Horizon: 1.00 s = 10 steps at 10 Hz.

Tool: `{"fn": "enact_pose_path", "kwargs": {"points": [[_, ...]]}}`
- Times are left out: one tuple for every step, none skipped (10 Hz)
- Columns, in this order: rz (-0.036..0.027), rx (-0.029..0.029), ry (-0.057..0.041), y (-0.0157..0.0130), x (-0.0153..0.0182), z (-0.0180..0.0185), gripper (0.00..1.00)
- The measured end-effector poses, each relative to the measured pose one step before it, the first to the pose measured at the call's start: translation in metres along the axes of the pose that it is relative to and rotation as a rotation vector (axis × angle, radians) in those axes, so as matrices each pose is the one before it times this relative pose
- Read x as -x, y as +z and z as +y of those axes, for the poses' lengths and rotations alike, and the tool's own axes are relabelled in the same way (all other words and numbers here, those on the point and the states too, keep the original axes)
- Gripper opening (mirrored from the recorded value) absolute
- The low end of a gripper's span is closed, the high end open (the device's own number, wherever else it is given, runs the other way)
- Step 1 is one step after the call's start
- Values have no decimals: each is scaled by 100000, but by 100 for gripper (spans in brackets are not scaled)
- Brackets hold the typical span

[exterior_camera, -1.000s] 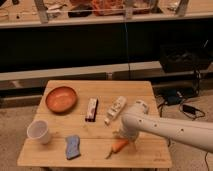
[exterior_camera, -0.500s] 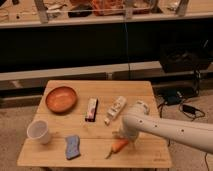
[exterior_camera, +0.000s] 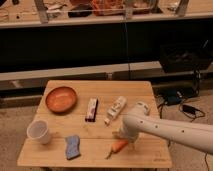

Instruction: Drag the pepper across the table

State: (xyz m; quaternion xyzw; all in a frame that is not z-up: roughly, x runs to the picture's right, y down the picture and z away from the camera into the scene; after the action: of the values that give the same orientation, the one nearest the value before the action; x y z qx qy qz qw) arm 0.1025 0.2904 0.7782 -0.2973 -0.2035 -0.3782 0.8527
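The claw on the white arm stands spread, low over the small slim orange pepper lying near the front edge of the light wooden slatted bench, so I judge the drag itself is not yet done.

Just beyond the end effector, a white bottle lying flat; left of that, a dark wrapped bar. Farther left and back, a brown bowl. Left and slightly nearer, a blue sponge; well out left, a white cup, upright. Off right on the floor, black cables.
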Motion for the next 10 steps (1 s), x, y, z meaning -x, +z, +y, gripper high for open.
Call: {"fn": "enact_pose_path", "kwargs": {"points": [[-213, -289, 308, 67, 35, 20, 80], [-118, -327, 251, 25, 13, -37, 80], [-205, -392, 430, 70, 51, 11, 80], [-80, -232, 244, 28, -1, -1, 80], [-193, -243, 281, 51, 52, 6, 80], [-291, -249, 405, 76, 87, 7, 80], [-210, -382, 456, 39, 58, 0, 80], [-147, -167, 76, 58, 55, 27, 80], [-96, -183, -66, 10, 81, 8, 80], [-157, -126, -193, 26, 133, -33, 80]]}}
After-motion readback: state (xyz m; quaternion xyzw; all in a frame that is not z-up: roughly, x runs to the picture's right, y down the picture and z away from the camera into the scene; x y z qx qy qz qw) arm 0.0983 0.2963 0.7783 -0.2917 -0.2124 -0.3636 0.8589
